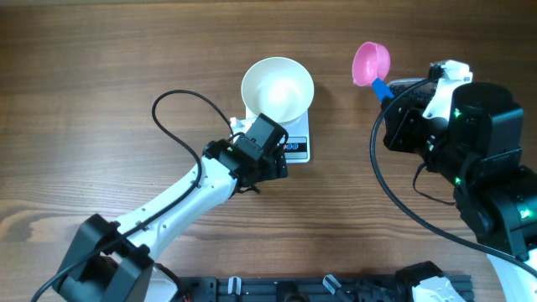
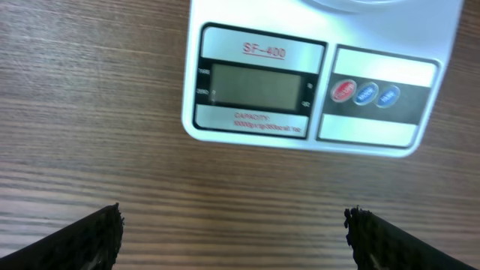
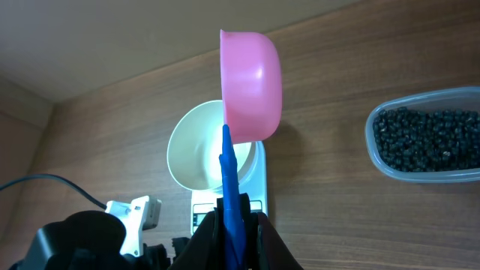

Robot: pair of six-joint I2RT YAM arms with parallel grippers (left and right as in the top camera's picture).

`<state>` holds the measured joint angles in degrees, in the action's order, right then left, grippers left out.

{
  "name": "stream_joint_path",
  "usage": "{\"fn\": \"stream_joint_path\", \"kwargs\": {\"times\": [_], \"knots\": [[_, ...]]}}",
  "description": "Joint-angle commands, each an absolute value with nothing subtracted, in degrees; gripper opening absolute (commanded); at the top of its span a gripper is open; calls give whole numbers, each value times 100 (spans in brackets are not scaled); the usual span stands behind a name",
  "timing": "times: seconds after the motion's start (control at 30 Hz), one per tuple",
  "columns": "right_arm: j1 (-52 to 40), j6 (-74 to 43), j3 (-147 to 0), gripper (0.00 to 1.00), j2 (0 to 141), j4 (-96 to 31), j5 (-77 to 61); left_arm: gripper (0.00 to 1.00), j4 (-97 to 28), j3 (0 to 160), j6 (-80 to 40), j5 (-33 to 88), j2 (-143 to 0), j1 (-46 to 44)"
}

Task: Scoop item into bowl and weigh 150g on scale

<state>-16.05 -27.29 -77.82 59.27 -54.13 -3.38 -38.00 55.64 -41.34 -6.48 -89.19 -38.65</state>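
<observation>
The white bowl [image 1: 278, 90] stands on the white scale [image 1: 298, 144] in the table's middle and looks empty. The scale [image 2: 315, 82] fills the top of the left wrist view; its grey display is blank. My left gripper [image 1: 281, 159] hovers at the scale's front edge, wide open with nothing between its fingers [image 2: 94, 236]. My right gripper [image 1: 401, 105] is shut on the blue handle of the pink scoop [image 1: 370, 63], held to the right of the bowl. The scoop [image 3: 251, 86] is turned on its side. The black item [image 3: 427, 139] lies in a clear tub seen by the right wrist and partly from overhead.
The clear plastic tub [image 3: 371, 142] sits on the wood to the right of the scale. A black cable [image 1: 180, 126] loops over the table left of the bowl. The left arm [image 1: 168, 205] stretches from the near left corner.
</observation>
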Motion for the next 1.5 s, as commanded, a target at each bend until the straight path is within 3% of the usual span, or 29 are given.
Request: {"fn": "stream_joint_path", "kwargs": {"times": [0.0,1.47], "knots": [[-1588,-2648,-7863,4,5948,-5406,-384,100,-3758,5511,-4224,-913,-9006,-3879],[-1588,-2416,-7865,4,6130,-5286,-386,100,-2630,5511,-3623,-1212,-9583,-3861]]}}
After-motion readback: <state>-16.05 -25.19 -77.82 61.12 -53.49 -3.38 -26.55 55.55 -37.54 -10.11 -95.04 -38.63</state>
